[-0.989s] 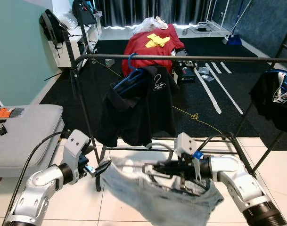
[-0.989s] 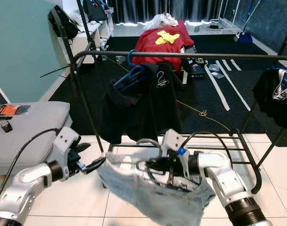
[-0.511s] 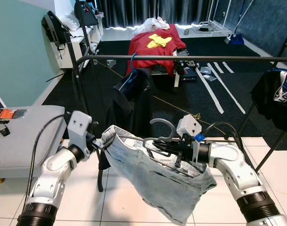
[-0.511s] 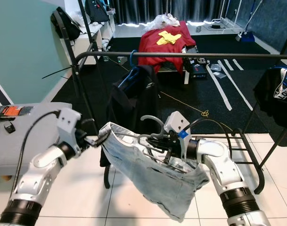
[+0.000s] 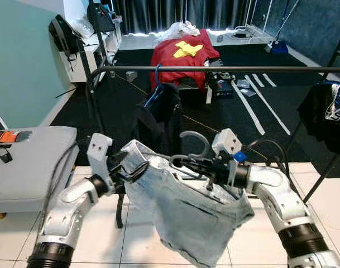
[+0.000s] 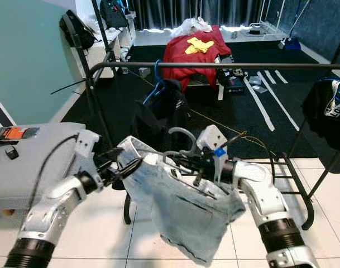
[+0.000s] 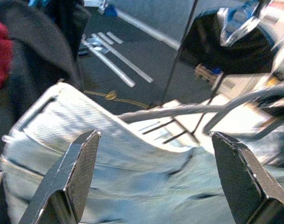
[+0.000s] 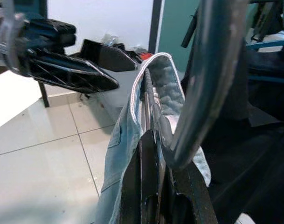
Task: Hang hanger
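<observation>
1. The right end effector [image 5: 187,163] is clenched on a grey hanger [image 5: 196,146], held in mid-air in front of the rack and below the rail [image 5: 225,69].
2. Pale denim shorts [image 5: 186,209] hang from the hanger; its hook stands up above the waistband, well below the rail and not on it.
3. In the right wrist view the black fingers [image 8: 151,186] pinch the hanger's wire, with the denim waistband outside them.
4. The left end effector [image 5: 135,170] is released, its fingers spread at the shorts' left waistband corner; the left wrist view shows the denim [image 7: 123,186] between the two fingers [image 7: 74,172], which stand apart from it.
5. A dark garment [image 5: 158,120] hangs on a blue hanger [image 5: 157,75] from the rail, just behind the shorts.
6. Another dark garment [image 5: 326,114] hangs at the rail's right end.
7. Beyond the rack, a red cloth [image 5: 183,56] with a yellow piece on it lies over a raised piece of furniture on the black carpet [image 5: 236,117].
8. A grey cushioned seat [image 5: 24,162] sits at the robot's left, on the white tiled floor [image 5: 130,240].
</observation>
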You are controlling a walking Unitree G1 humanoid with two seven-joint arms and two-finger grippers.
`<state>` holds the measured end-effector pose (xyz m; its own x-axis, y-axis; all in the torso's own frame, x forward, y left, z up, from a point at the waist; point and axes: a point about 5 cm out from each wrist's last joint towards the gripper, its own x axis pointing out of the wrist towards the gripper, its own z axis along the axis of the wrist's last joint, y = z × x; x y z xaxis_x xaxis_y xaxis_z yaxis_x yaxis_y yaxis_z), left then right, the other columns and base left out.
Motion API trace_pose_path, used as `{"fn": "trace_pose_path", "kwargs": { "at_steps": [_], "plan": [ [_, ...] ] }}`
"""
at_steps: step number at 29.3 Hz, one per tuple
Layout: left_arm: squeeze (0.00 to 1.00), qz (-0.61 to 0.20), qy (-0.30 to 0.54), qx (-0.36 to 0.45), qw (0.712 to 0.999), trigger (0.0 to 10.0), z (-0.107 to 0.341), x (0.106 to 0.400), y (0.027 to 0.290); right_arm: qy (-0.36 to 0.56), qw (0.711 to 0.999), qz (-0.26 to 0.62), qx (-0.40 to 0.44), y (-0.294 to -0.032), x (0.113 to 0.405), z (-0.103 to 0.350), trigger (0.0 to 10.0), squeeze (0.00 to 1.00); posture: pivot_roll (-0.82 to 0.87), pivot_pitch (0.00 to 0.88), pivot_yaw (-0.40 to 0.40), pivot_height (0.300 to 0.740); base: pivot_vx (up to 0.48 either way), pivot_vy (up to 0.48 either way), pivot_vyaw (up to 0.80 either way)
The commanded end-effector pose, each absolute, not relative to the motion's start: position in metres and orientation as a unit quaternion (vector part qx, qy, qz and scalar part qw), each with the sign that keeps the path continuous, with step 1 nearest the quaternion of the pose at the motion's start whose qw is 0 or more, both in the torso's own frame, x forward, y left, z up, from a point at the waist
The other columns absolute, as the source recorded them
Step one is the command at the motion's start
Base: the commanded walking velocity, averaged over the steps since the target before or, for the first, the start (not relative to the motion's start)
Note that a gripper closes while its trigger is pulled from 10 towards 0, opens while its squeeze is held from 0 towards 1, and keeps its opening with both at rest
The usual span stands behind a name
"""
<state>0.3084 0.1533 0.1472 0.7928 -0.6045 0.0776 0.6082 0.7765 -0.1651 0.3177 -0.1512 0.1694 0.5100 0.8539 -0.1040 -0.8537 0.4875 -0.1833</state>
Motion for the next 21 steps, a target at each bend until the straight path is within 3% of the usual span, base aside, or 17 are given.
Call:
{"fn": "trace_pose_path", "kwargs": {
  "at_steps": [1,7,13,21],
  "plan": [
    [0.00,-0.319,-0.008,-0.106,0.942,10.0,0.147,0.307,0.155,-0.024,0.863,0.492,-0.114,-0.150,0.320,0.178,10.0,0.00,0.00,0.005,0.062,0.740,0.000,0.000,0.00],
    [0.00,-0.333,-0.008,-0.133,0.933,10.0,0.150,0.308,0.148,-0.019,0.864,0.488,-0.124,-0.147,0.321,0.175,10.0,0.00,0.00,0.000,0.058,0.740,0.000,0.000,0.00],
    [0.00,-0.260,0.037,-0.053,0.963,10.0,0.134,0.326,0.146,-0.015,0.856,0.498,-0.137,-0.143,0.320,0.173,10.0,0.00,-0.01,0.000,0.055,0.740,0.000,0.000,0.00],
    [0.00,-0.275,0.047,-0.071,0.958,10.0,0.137,0.328,0.135,-0.012,0.850,0.505,-0.149,-0.141,0.319,0.173,10.0,0.00,-0.01,0.000,0.052,0.740,0.000,0.000,0.00]
  ]
}}
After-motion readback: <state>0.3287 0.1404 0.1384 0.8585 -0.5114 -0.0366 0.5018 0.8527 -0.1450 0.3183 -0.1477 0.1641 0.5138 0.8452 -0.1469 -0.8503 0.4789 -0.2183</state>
